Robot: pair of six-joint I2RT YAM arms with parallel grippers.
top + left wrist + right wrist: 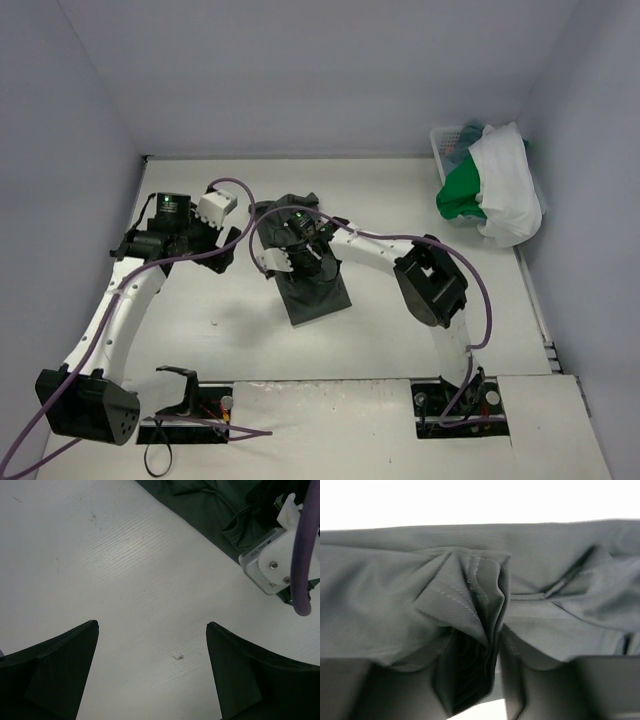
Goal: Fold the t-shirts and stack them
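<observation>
Now: dark shirt (325,300) lies folded at the middle of the bench (385,190), long axis roughly near-to-far, a little tilted. Right tool (470,675) sits directly on it, toward its far half. A ridge of cloth stands between the jaws, which look part-way apart; cannot tell whether it is pinched or let go. Left tool (152,624) is spread wide over bare bench just left of the shirt, touching nothing.

Judgement: the next shirt comes from the basket (443,140), far right and well apart, on the right arm's side.

Count:
- dark shirt: 1
- white shirt (505,190): 1
- green shirt (460,195): 1
- teal shirt (472,135): 1, only a scrap showing
- tools: 2
- basket: 1
</observation>
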